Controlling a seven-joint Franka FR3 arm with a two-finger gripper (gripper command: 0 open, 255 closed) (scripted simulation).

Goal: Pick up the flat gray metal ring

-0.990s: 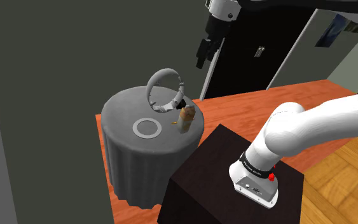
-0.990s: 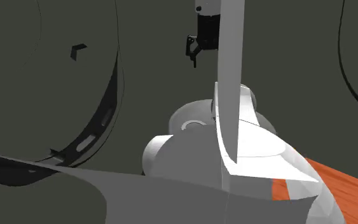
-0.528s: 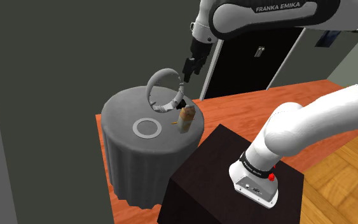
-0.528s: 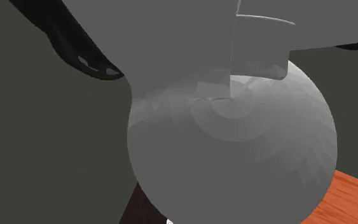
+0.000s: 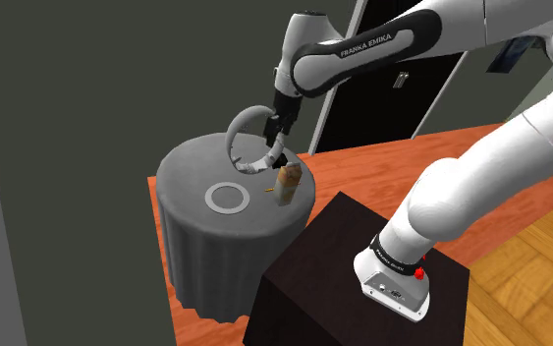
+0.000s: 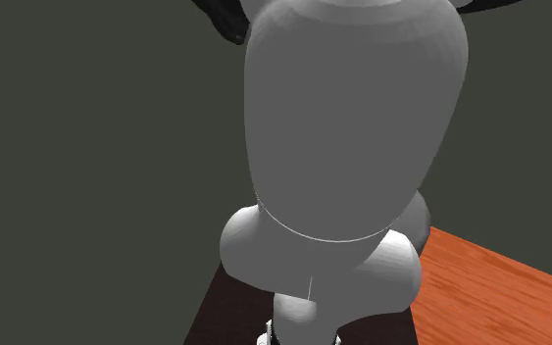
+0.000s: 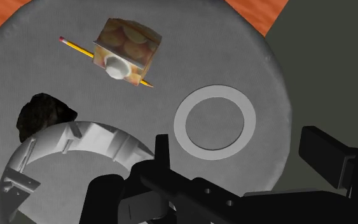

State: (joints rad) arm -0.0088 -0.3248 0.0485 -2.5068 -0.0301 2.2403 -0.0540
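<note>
The flat grey ring lies on the round grey cloth-covered table, near its front. In the wrist view the ring lies flat on the table, ahead of and between the fingers. My black gripper hangs above the table's back right, close to the top of a white arched band, and well apart from the ring. It is open: the two fingers stand wide apart with nothing between them.
A patterned carton with a white cap, a yellow pencil under it and a dark lump share the table. The dark stand sits at the lower right. A white arm link blocks the second exterior view.
The arm has swung down and to the shoulder view's left, bringing the gripper from high above down to the arched band. The things on the table have not moved.
</note>
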